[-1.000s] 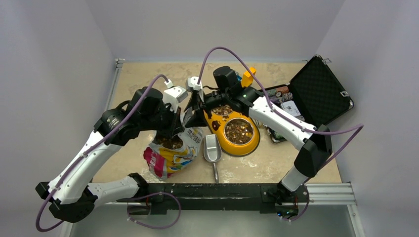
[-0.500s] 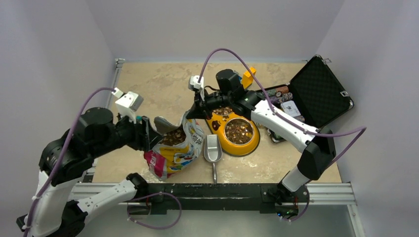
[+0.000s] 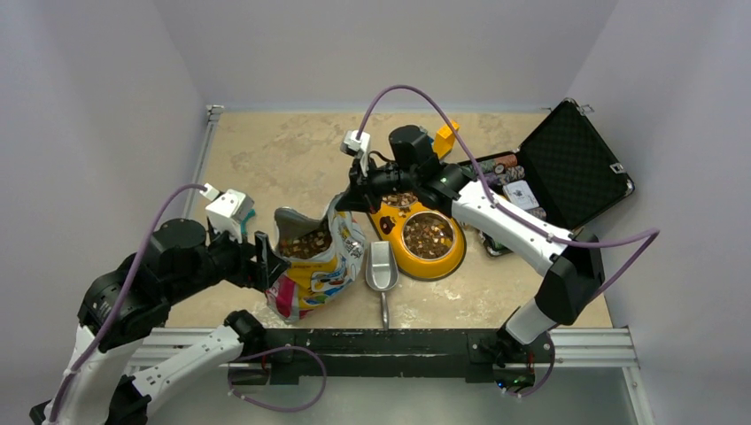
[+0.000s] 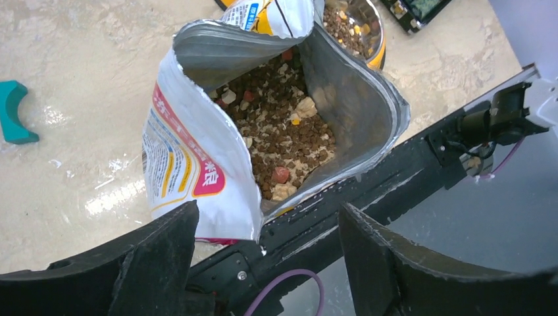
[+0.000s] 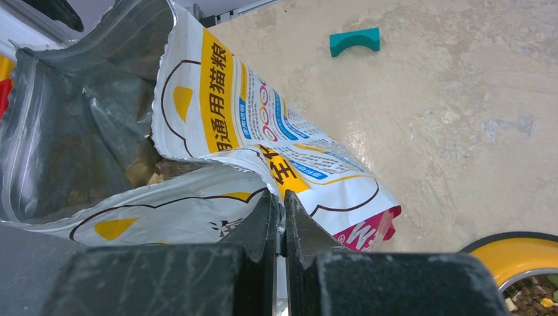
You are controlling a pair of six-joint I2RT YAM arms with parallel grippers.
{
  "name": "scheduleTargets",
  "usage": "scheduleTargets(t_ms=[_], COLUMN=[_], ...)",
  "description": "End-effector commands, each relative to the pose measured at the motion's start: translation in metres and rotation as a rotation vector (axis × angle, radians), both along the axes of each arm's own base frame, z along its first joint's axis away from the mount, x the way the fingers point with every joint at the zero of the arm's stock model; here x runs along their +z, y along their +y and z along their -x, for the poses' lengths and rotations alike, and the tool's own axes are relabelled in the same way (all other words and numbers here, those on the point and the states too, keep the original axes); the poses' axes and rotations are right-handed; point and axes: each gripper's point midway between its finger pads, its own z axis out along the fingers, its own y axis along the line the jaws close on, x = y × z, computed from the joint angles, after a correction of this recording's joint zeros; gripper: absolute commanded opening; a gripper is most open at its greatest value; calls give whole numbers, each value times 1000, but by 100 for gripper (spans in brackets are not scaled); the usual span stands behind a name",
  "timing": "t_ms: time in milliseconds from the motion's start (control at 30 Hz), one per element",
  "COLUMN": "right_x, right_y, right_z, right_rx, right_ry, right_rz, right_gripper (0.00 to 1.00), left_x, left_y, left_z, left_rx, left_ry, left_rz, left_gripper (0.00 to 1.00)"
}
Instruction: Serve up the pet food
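Right tool (image 5: 283, 214) is clamped on the rim of the open bag (image 5: 217, 105); left tool (image 4: 266, 227) gapes wide, empty. Bag holds pet food (image 4: 283, 138); yellow bowl (image 3: 425, 268) holds more.

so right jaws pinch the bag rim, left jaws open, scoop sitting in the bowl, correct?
Only the scoop part is wrong. The top external view shows the scoop lying on the table between the bag and the bowl, not in the bowl. The rest holds: right jaws pinch the bag rim, left jaws open.
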Motion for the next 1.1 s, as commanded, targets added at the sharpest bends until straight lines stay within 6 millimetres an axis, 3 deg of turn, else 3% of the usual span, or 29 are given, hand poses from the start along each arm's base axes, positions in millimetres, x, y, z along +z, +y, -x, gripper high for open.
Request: scheduleTargets(t_ms=[0, 100, 267, 367, 433, 567, 700, 833, 1067], right_x=[36, 38, 40, 39, 38, 39, 42, 36, 38], right_y=[-6, -6, -8, -13, -18, -31, -51, -63, -79], right_z=[-18, -21, -34, -49, -61, -76, -83, -78, -47], right_rx=[-82, -98, -173, -276, -357, -479, -573, -603, -573], right_ry=[-39, -32, -7, 9, 21, 27, 24, 37, 65], right_rz=[-56, -57, -61, -60, -59, -51, -67, -63, -74], right_gripper=[0, 0, 0, 0, 0, 0, 0, 0, 0], left_x=[3, -2, -11, -17, -26, -17, 21, 46, 46], left_y=[-19, -29, -23, -9, 13, 62, 110, 124, 135], left_z=[-14, -18, -26, -31, -35, -43, -47, -53, -68], left_rx=[-73, -130, -93, -31, 72, 336, 610, 680, 748], left_ry=[-64, -80, -70, -60, -17, -12, -150, -256, -304], left_rz=[10, -1, -57, -122, -217, -352, -340, -338, -461], left_gripper=[80, 71, 35, 18, 0, 0, 0, 0, 0])
